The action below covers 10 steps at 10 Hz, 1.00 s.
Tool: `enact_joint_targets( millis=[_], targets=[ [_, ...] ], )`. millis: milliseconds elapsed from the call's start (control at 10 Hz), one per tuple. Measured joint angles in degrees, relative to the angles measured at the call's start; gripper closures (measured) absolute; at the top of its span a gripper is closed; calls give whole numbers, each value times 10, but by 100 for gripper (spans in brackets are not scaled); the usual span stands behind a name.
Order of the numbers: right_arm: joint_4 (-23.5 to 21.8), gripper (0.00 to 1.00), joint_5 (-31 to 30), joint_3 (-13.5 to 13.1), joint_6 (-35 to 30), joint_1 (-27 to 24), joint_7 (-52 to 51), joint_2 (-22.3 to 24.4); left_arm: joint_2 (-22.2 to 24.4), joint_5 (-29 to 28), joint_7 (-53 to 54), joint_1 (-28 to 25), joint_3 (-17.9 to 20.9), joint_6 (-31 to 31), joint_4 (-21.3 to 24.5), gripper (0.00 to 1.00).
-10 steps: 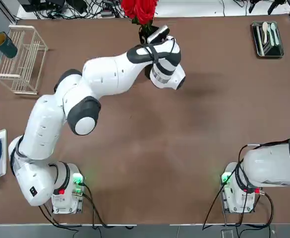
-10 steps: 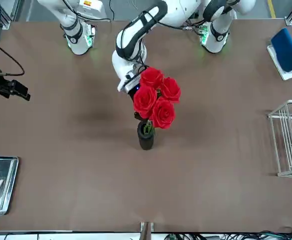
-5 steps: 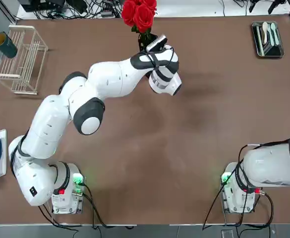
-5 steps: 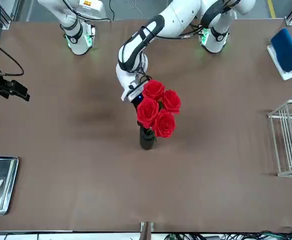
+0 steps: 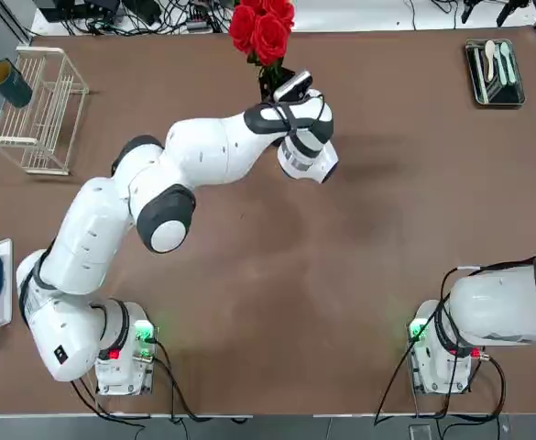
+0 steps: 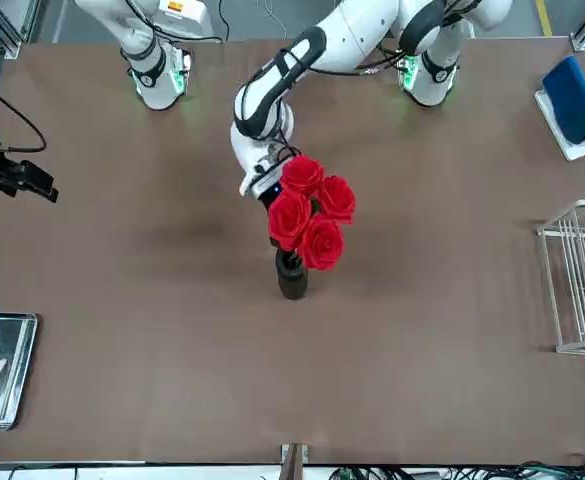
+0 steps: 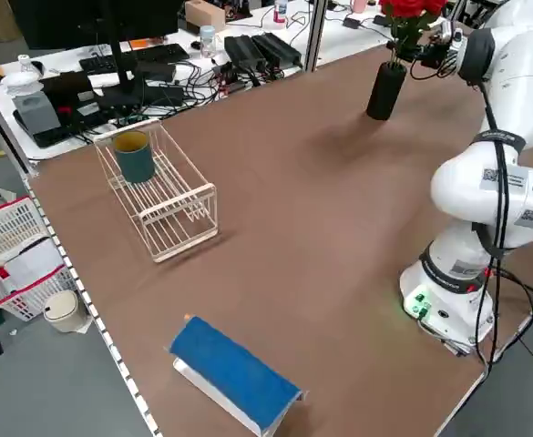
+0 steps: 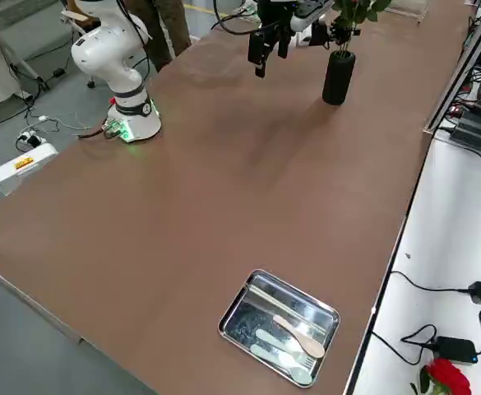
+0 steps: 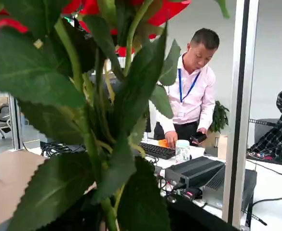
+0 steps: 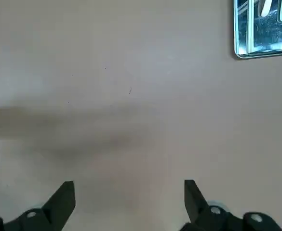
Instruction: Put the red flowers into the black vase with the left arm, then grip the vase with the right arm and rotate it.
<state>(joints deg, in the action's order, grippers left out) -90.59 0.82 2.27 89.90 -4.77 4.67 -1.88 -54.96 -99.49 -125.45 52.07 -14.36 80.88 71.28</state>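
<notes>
Near table's middle, robot's side view: 1 black vase (image 6: 292, 280), upright; 1 bunch of red flowers (image 6: 322, 243), 4 blooms countable, stems reaching into vase mouth. Left gripper (image 8: 322, 34) closed on stems above vase. Right gripper (image 10: 130, 192) wide, nothing held, over table near 1 metal tray (image 5: 494, 73). 1 white rack (image 5: 43, 115), 1 green cup (image 5: 11, 84). Arm labels (image 7: 530, 218) too small to read.

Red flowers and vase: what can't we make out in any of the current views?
- Left gripper's hold on the stems: leaves cover it in the left wrist view; blooms and arm cover it in front and top views.
- Stem tips of the red flowers: inside the black vase in the right side view, its wall hides how deep they reach.
- Right arm's elbow: cut off by the top view's right edge.
</notes>
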Motion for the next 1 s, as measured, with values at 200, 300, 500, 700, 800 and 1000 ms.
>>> enact_joint_targets(
  millis=[200, 300, 500, 700, 800, 1000],
  targets=[
    [0, 0, 0, 0, -1, 0, 0, 0, -11, 0, -6, 0, 0, 0, 0, 94],
    [0, 0, 0, -1, -1, 0, 0, 0, -13, 0, -9, 0, 0, 0, 0, 94],
    [0, 0, 0, -1, -2, 0, 0, 0, -13, 0, -10, 0, -4, 0, -1, 89],
    [0, 0, 0, -2, -3, 0, 0, 0, -13, 0, -10, 1, -5, 0, -2, 78],
    [0, 0, 0, -2, -3, -1, 0, 0, -13, 0, -10, 2, -5, 0, -2, 75],
    [-1, 0, 0, -2, -4, -1, 0, 0, -13, 0, -10, 4, -5, 0, -3, 50]
  ],
)
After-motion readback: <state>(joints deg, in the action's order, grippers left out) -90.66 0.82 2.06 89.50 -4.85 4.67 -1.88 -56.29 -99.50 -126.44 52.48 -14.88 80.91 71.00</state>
